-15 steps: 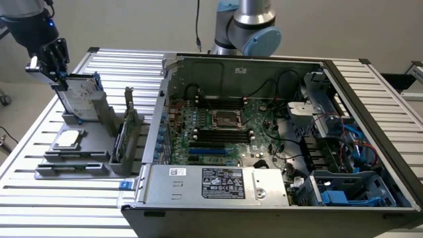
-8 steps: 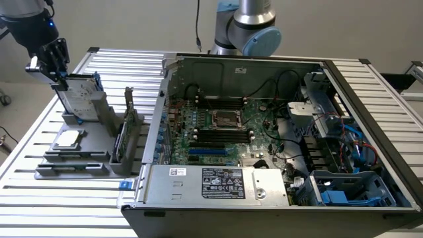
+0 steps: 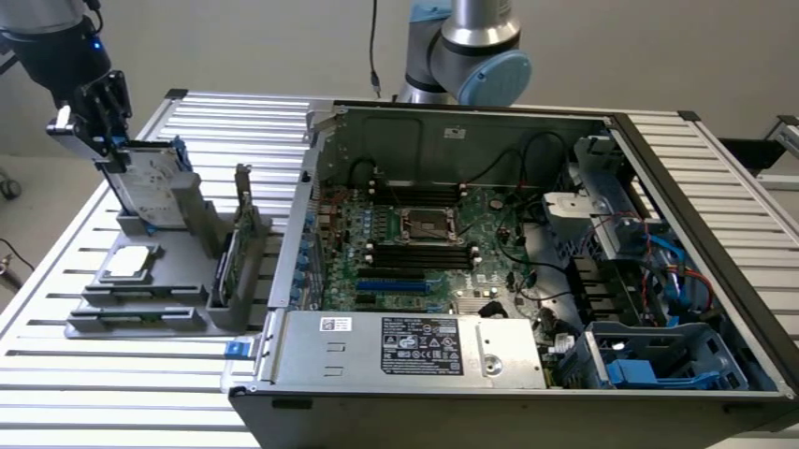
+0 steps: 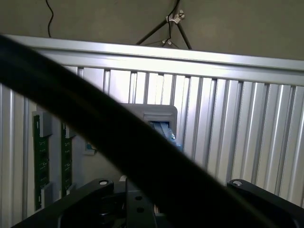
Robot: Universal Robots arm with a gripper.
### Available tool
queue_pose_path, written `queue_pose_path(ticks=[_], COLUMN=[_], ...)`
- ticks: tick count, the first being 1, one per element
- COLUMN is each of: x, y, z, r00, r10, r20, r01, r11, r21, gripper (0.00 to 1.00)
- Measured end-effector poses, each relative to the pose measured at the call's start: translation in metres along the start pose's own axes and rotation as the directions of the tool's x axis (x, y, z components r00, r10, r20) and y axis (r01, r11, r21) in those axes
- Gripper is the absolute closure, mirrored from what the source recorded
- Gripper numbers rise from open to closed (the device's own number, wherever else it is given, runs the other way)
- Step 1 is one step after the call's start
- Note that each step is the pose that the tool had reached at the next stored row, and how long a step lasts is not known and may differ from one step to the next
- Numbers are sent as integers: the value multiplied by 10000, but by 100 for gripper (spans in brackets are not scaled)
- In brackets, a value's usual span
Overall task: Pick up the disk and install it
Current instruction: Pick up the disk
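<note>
The disk [image 3: 155,190], a silver-grey drive with a white label and blue side rails, stands tilted in the grey holder [image 3: 187,281] at the exterior view's left. My gripper [image 3: 103,140] hangs at its upper end, close to the top edge; whether it touches I cannot tell. In the wrist view my gripper [image 4: 168,185] has its fingers [image 4: 97,186] partly closed. Beyond them is the holder's grey top [image 4: 154,113] with a bit of blue rail [image 4: 164,129]. A thick dark cable [image 4: 71,114] crosses that view and hides much of it.
An open computer case [image 3: 525,271] fills the exterior view's right, with motherboard, power supply [image 3: 399,346] and a blue-trimmed bay [image 3: 649,365]. A flat silver processor [image 3: 131,262] and upright cards [image 3: 243,234] sit in the holder. Green memory sticks [image 4: 40,161] stand in the holder's slots.
</note>
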State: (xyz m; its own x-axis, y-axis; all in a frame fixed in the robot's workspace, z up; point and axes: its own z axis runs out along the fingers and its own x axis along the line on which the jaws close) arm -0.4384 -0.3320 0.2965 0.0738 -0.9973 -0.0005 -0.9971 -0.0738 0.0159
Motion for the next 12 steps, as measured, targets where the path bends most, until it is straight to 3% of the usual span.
queue_pose_path(ticks=[12], x=[-2], y=[25], z=[24], r00=[10000], r10=[3], r20=[1], r01=[-3], r11=[10000], r21=[3], gripper=[59])
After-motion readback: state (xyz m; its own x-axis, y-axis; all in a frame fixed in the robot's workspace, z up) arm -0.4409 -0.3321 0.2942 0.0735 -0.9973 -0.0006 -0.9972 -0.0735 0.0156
